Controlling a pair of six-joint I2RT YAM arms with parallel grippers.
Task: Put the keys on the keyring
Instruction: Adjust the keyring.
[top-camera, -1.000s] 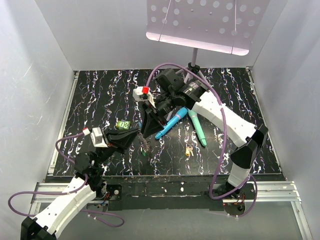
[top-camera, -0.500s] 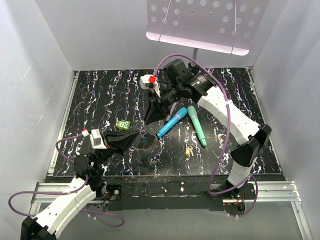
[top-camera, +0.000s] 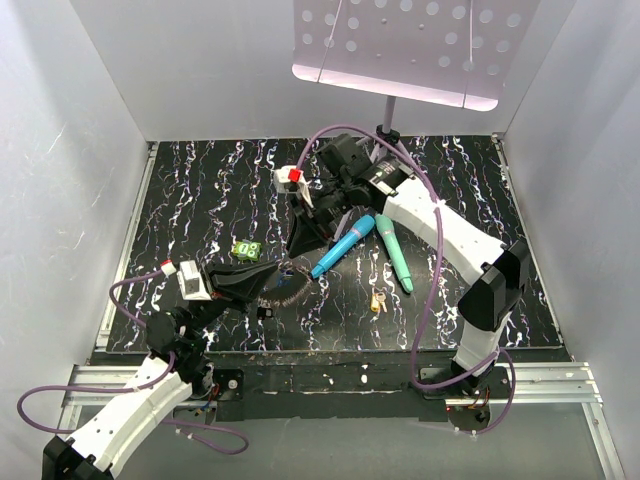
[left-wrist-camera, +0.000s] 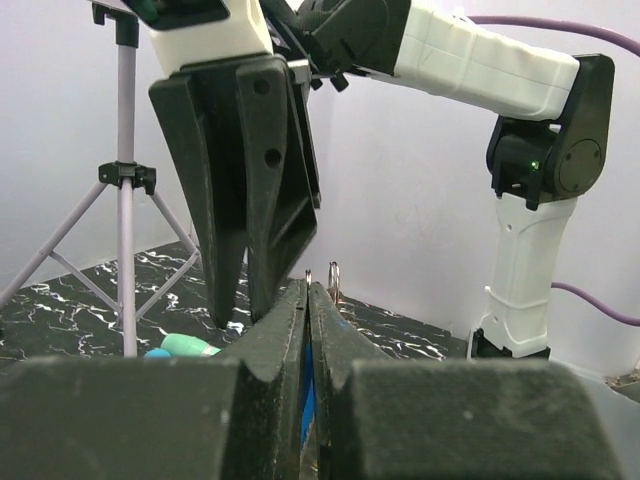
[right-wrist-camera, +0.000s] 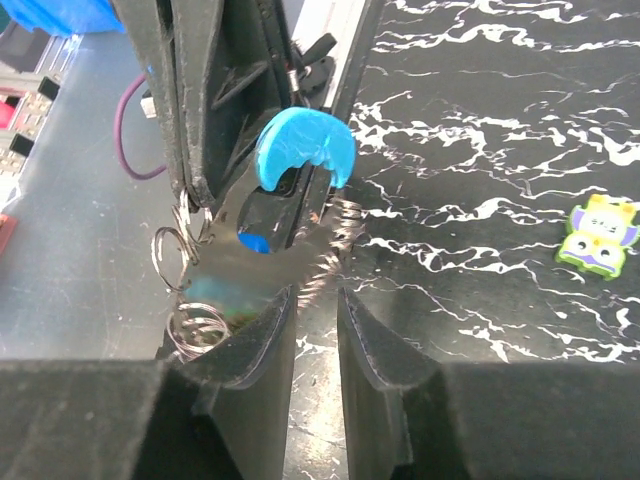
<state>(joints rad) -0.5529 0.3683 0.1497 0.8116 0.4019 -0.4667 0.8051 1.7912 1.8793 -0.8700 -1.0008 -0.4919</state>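
Although the right gripper (top-camera: 300, 247) had drawn back a moment before, it now stood again just behind the keyring (top-camera: 292, 290), jaws a little apart and, as far as I could see, empty. The left gripper (top-camera: 266, 284) was clamped on its blue part, high over the table (top-camera: 190, 200). No key seemed threaded yet; the yellow key (top-camera: 378, 300) lay apart near the front edge, beyond the teal sticks (top-camera: 343, 248). Free room was on the left

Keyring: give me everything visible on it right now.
The keyring is a grey, springy-looking metal coil loop with a bright blue curved section, plastic by its look. Small split rings hang beside it. The shut left claw pinches it near the blue part. The right claw sits at the coil, jaws slightly apart; contact unclear.
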